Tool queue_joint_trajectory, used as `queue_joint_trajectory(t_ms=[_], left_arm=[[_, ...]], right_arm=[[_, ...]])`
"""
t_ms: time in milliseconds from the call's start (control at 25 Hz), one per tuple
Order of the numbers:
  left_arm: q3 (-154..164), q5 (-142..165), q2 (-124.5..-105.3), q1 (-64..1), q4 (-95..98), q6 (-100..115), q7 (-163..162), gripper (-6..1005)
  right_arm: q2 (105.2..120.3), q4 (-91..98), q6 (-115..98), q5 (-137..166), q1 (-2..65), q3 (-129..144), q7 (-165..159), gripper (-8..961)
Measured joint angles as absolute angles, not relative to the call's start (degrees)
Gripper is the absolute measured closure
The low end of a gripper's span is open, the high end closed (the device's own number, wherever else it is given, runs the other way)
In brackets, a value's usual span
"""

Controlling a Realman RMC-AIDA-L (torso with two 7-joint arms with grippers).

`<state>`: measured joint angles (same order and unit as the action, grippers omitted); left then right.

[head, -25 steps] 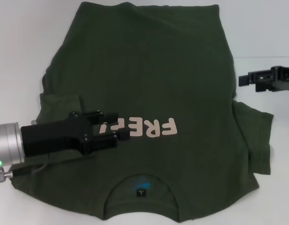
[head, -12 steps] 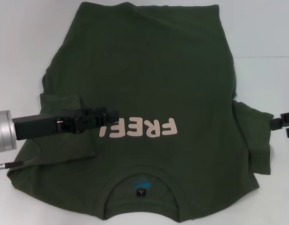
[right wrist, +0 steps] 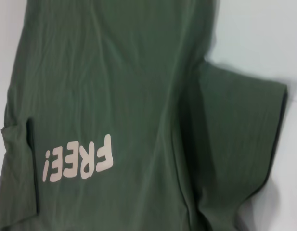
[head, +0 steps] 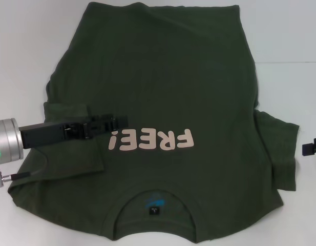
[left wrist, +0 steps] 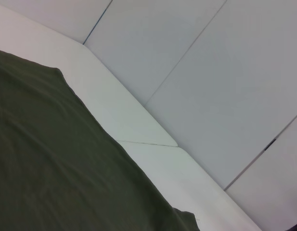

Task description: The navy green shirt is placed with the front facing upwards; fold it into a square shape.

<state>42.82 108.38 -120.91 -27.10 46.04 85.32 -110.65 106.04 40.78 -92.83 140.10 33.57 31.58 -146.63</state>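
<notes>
The navy green shirt (head: 163, 87) lies face up on the white table (head: 24, 51), neck with a blue label (head: 154, 204) towards me, pale pink "FREE!" print (head: 150, 139) on the chest. Its left sleeve (head: 70, 148) is folded in onto the body; its right sleeve (head: 278, 148) lies spread out. My left gripper (head: 121, 122) hovers over the folded sleeve, just left of the print, holding no cloth. My right gripper (head: 312, 151) shows only as a black tip at the right edge, just off the right sleeve. The right wrist view shows the print (right wrist: 78, 163) and the spread sleeve (right wrist: 239, 139).
The left wrist view shows the shirt's fabric (left wrist: 52, 159), bare white table (left wrist: 138, 125) beyond its edge and a pale panelled wall (left wrist: 220, 72) behind. Bare table lies on both sides of the shirt in the head view.
My left gripper has turned edge-on and drawn back to the left, uncovering the print's "!". My right gripper has dropped from beside the shirt's upper right side to the right sleeve's level at the frame edge.
</notes>
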Motion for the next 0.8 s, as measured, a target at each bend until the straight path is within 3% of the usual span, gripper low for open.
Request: queue_joint_trajectory(t_ms=[160,520,800], left_arm=[[42.46,108.36,-121.10,-26.98,45.91,85.28,-110.72,341],[42.26,108.00,-121.38,-26.64,45.87,85.03,-111.16,342],[42.18,107.92,-121.34,-26.72,45.87,84.80,-111.22,341]], right_arm=[[106.28,38.04,-90.07,140.16,33.91,31.90,-146.48,101],[108.32,37.03,-84.80,140.11,34.05,31.90,-145.12,102],[108.82,35.04,-84.35,140.24,34.92,32.47,-145.11,102]])
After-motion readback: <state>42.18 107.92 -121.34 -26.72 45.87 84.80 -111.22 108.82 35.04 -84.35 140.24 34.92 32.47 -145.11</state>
